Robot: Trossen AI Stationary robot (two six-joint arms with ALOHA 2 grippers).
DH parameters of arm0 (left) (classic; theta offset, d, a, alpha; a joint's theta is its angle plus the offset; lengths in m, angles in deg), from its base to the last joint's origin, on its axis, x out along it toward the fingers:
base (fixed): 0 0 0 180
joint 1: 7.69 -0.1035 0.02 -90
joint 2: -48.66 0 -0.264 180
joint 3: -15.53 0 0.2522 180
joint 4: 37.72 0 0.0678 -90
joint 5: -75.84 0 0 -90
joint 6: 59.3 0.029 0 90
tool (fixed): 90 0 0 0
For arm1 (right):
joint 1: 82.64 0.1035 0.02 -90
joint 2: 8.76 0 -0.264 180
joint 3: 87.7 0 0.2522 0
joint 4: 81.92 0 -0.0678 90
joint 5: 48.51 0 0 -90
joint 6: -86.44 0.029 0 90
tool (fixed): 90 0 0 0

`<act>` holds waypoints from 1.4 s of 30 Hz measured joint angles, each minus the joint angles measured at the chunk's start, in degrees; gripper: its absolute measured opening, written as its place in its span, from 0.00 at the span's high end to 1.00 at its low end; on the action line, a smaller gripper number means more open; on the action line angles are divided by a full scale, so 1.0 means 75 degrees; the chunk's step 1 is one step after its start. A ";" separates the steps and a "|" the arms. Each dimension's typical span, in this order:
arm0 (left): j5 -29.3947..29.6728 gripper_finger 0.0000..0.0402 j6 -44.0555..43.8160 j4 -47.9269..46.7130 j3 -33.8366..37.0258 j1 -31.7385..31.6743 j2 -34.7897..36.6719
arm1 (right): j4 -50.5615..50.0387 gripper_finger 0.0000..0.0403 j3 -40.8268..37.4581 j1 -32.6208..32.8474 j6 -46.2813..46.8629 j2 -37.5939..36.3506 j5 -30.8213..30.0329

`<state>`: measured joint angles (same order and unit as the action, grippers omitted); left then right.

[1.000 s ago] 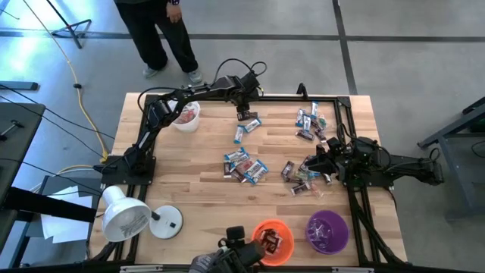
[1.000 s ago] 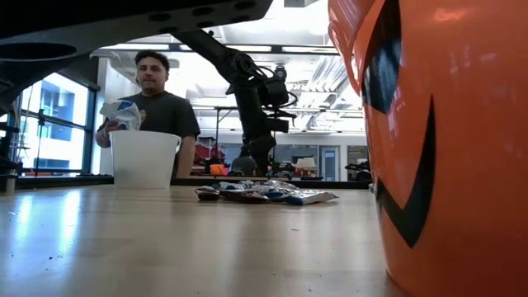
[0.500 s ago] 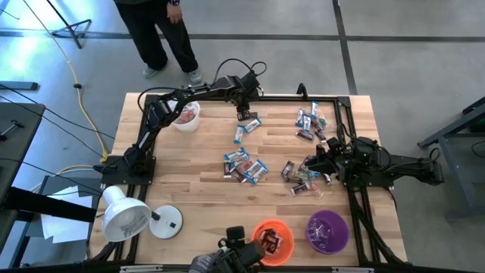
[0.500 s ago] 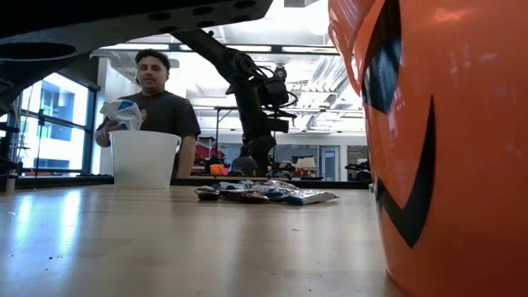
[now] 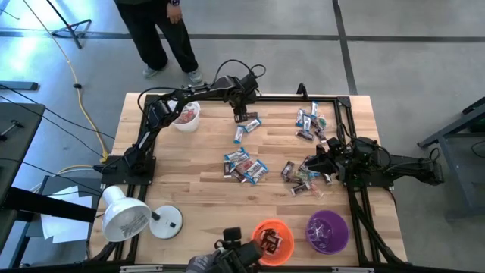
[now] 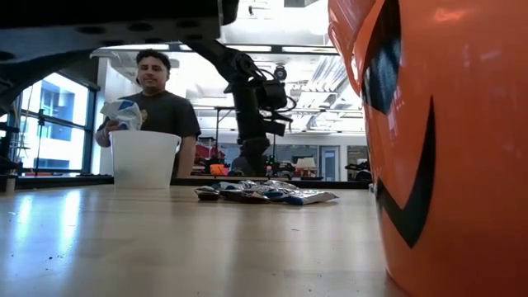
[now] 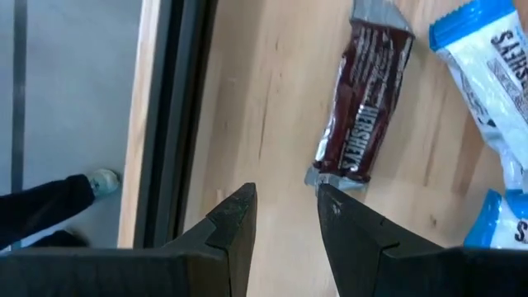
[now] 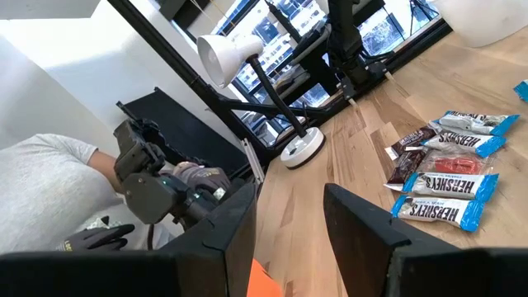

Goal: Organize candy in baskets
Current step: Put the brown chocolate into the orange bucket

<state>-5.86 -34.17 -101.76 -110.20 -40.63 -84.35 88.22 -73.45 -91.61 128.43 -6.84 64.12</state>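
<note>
Since a moment ago the left hand (image 5: 240,115) has edged slightly toward the white basket; its fingers (image 7: 233,221) stand part open, empty, above a glossy brown bar (image 7: 365,117). No sorting progress yet. The right hand (image 5: 317,163) waits part open, empty, by crinkly candy (image 5: 244,165) scattered mid-table. Smooth round baskets: white (image 5: 186,115), orange (image 5: 273,240), purple (image 5: 326,230).

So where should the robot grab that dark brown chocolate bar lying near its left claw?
Best across the middle of the brown bar, coming straight down from above. It lies flat on the table, long and thin, so the narrow width fits between the fingers of the left tool, which looks open and empty. The crimped ends are probably too flimsy.
</note>
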 joint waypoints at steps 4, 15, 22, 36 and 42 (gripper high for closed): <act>-0.0032 0.71 0.0037 0.0166 0.0000 -0.0005 0.0000 | 0.0001 0.66 0.0000 0.0003 -0.0002 0.0000 0.0000; -0.0300 0.71 0.0043 0.0472 0.0000 0.0000 -0.0003 | 0.0000 0.66 0.0000 0.0002 0.0000 -0.0003 0.0000; -0.0291 0.71 0.0023 0.0527 0.0000 0.0070 -0.0003 | 0.0002 0.66 -0.0001 0.0000 -0.0002 0.0000 0.0000; -0.0357 0.71 -0.0211 0.0119 0.0000 0.0065 -0.0003 | 0.0000 0.66 -0.0001 0.0001 -0.0001 -0.0001 0.0000; -0.0436 0.71 -0.0545 0.0075 0.0000 0.0062 -0.0009 | 0.0000 0.66 0.0000 0.0000 -0.0001 0.0000 0.0000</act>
<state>-9.13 -38.26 -101.19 -110.20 -40.16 -84.41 88.22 -73.45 -91.61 128.42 -6.84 64.12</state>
